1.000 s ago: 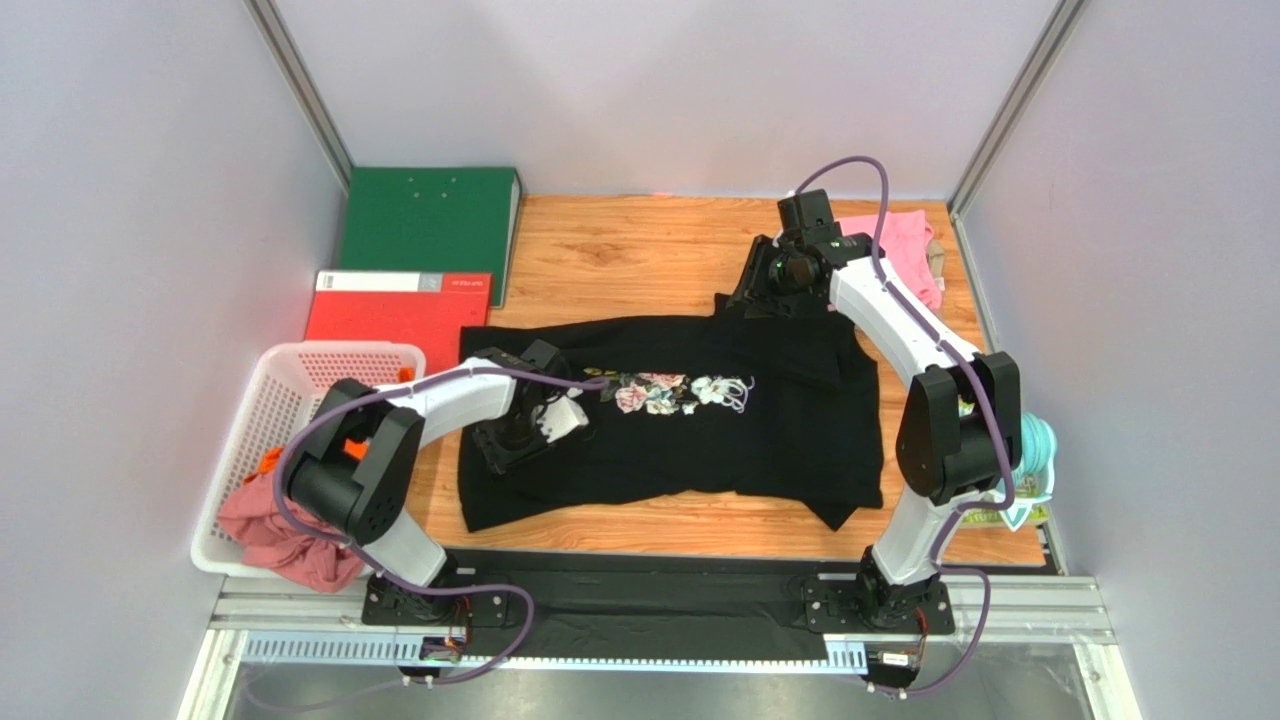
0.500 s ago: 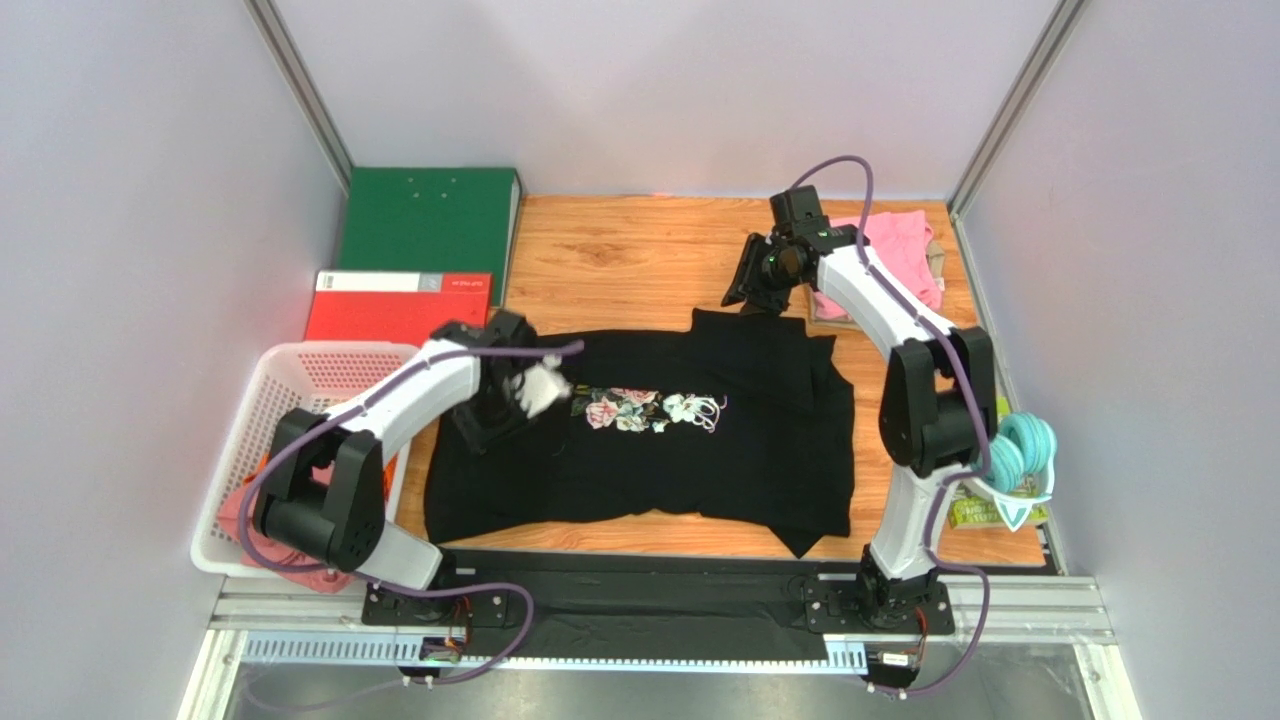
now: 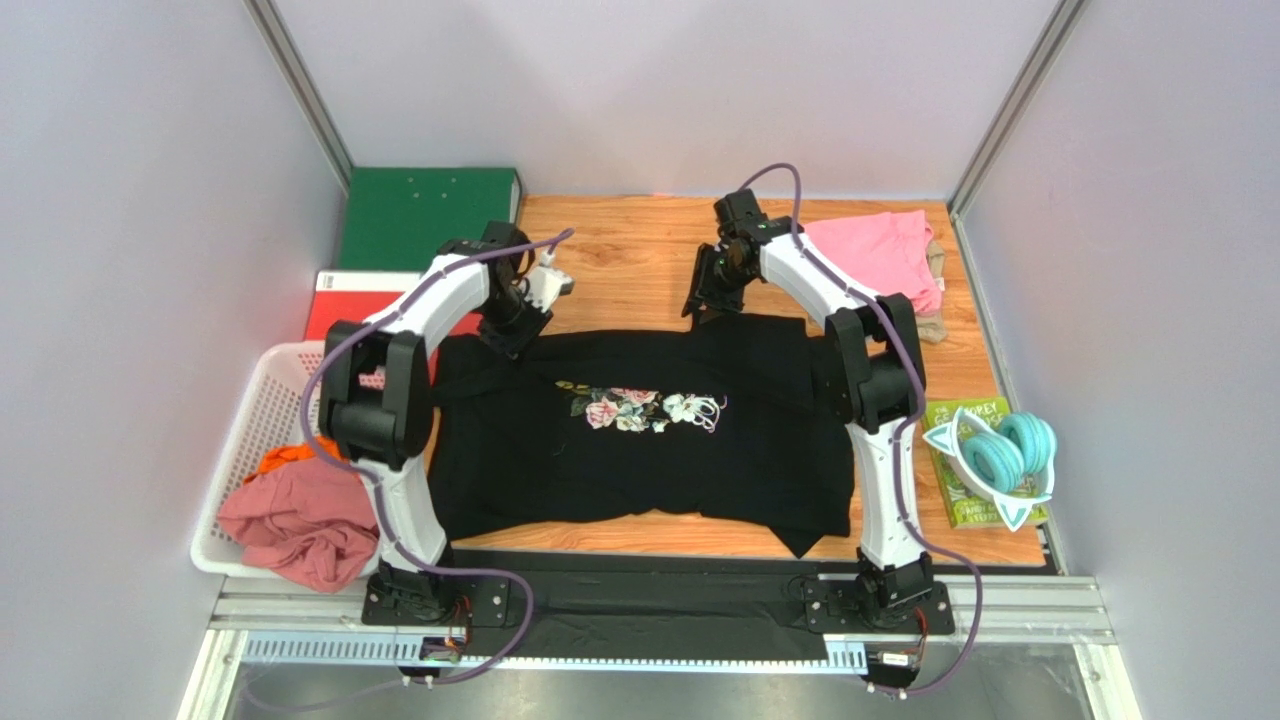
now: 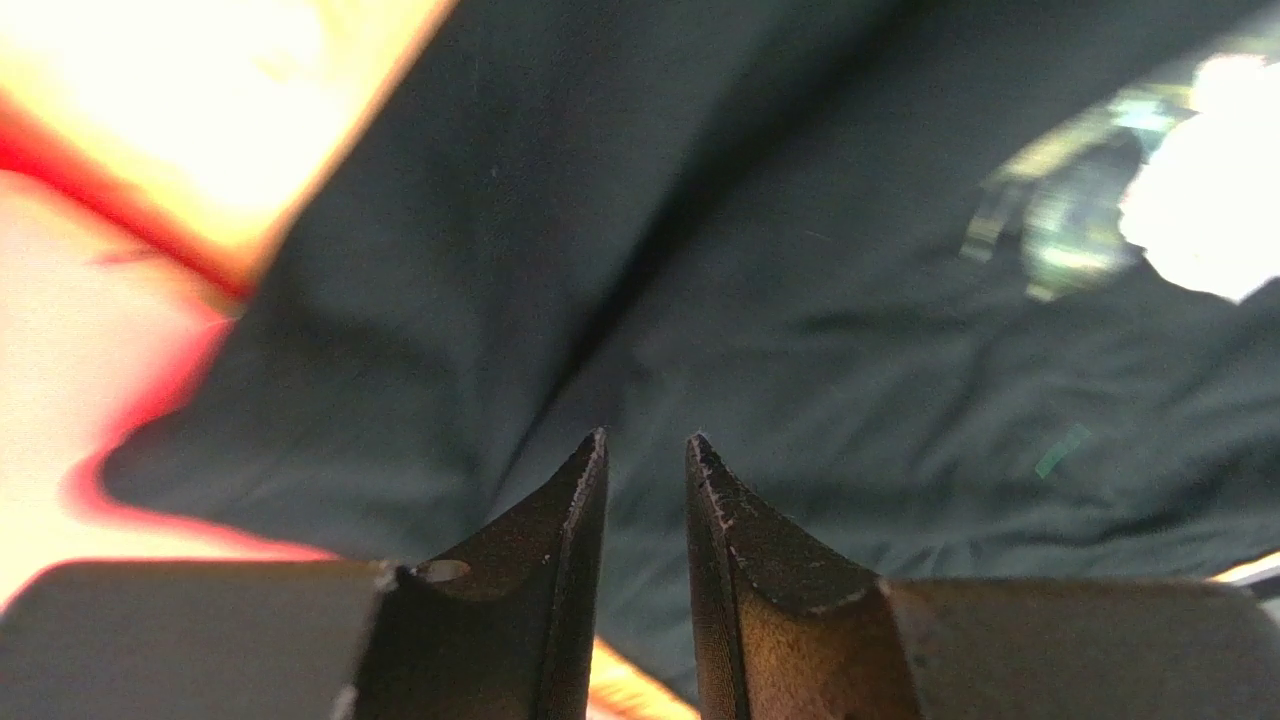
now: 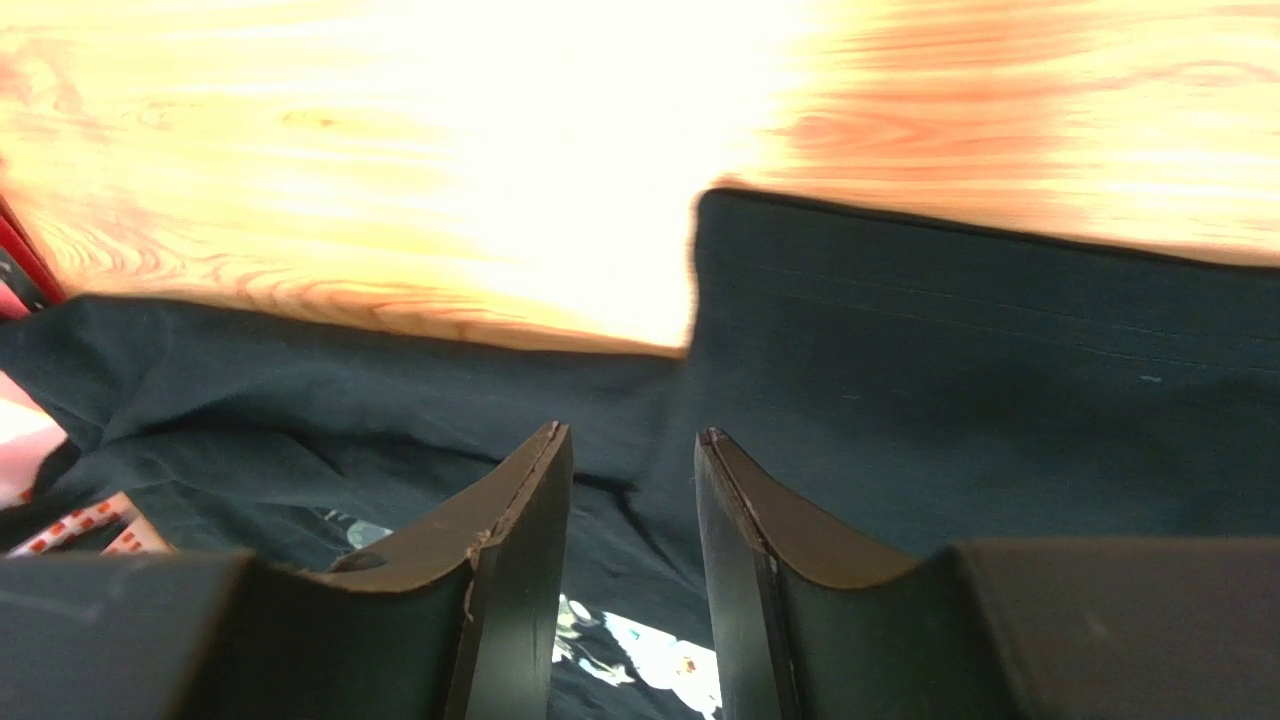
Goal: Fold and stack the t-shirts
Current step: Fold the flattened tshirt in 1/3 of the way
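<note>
Black t-shirt (image 3: 646,458) lies between white basket (image 3: 259,420), red binder (image 3: 343,305) and teal bundle (image 3: 999,450).

The black t-shirt (image 3: 646,435) lies spread over the middle of the desk (image 3: 631,248), with its rose print facing up. The left end effector (image 3: 516,323) is at the far left corner of this shirt. The right end effector (image 3: 706,296) is at its far edge, near the middle. A pink t-shirt (image 3: 879,255) lies in the far right corner of the desk. At the left edge stands a white basket (image 3: 278,393) holding a dusty-rose shirt (image 3: 301,525). A green binder (image 3: 421,218) and a red binder (image 3: 349,300) lie beside the far left corner. Teal headphones (image 3: 1004,455) rest at the right edge.
</note>
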Controlling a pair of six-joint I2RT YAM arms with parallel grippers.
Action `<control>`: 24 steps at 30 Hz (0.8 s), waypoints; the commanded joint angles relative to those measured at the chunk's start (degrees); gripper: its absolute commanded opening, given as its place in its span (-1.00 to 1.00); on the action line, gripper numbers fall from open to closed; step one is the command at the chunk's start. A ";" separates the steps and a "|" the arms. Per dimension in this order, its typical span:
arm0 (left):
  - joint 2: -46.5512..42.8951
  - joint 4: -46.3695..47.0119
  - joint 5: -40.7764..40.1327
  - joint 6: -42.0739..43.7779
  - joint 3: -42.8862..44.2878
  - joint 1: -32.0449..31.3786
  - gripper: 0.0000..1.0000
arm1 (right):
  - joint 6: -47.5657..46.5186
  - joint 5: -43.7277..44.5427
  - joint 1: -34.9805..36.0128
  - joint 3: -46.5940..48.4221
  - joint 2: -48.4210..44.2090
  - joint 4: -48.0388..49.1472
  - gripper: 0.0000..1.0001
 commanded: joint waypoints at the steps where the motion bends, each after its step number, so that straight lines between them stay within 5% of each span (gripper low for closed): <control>1: 3.24 -0.88 6.13 -5.38 3.12 2.46 -0.36 | -2.90 5.33 1.65 4.21 1.70 -3.02 -0.17; 12: 1.23 0.01 8.85 -5.21 1.80 3.43 -0.37 | -6.15 21.23 3.94 13.95 7.85 -10.22 -0.18; 24: -4.84 -2.10 11.58 -2.66 1.45 8.18 -0.38 | -6.77 22.31 3.85 19.59 11.81 -12.25 -0.19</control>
